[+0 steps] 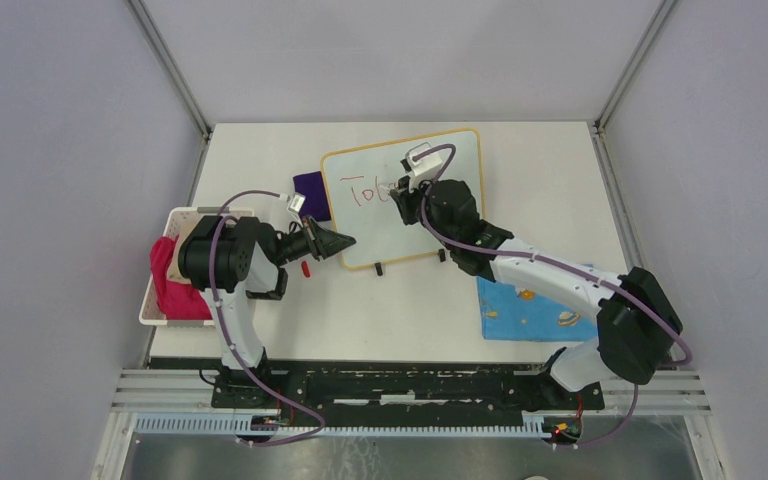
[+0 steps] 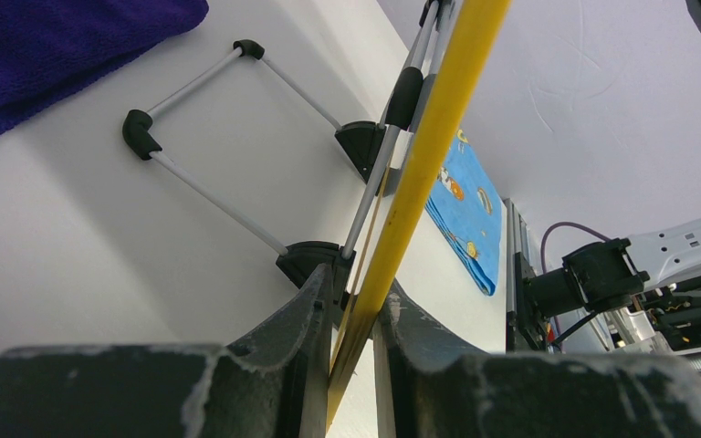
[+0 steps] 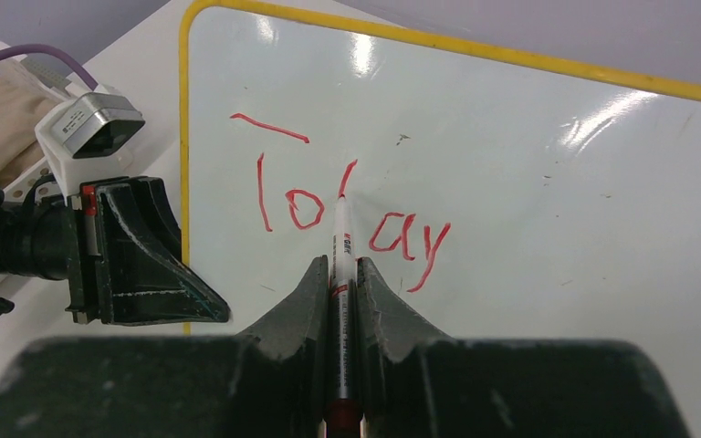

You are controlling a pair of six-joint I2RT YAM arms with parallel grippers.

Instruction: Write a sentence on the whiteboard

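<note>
The whiteboard (image 1: 415, 215) stands propped at a tilt at the middle of the far half of the surface (image 1: 560, 170). Its two black feet (image 1: 378, 268) are on the near side and a wire stand (image 2: 210, 119) is behind it.

The left tool (image 1: 335, 243) meets the board at its near left edge. In the left wrist view its jaws are almost closed, with the thin yellow frame pinched between them.

The right tool (image 3: 340, 274) reaches over the board's face from the near right. Its jaws are drawn in tight on a slim white marker (image 3: 341, 246). The marker points away from the wrist and its tip touches the glossy white face.

The sentence (image 3: 283, 196) is in red on the left half of the board, just ahead of that tool. It reads "To", then an upstroke at the marker tip, then "ay". The letter between is partly hidden behind the marker barrel. The "To" lies left of the marker and the "ay" right of it.

A purple cloth (image 1: 310, 188) lies just beyond the board's left edge. A blue patterned cloth (image 1: 525, 312) lies on the near right, under the right arm. A small red cap (image 1: 306, 268) lies beside the left tool. A white basket (image 1: 150, 305) holding a pink cloth (image 1: 175, 290) sits at the surface's left edge.
</note>
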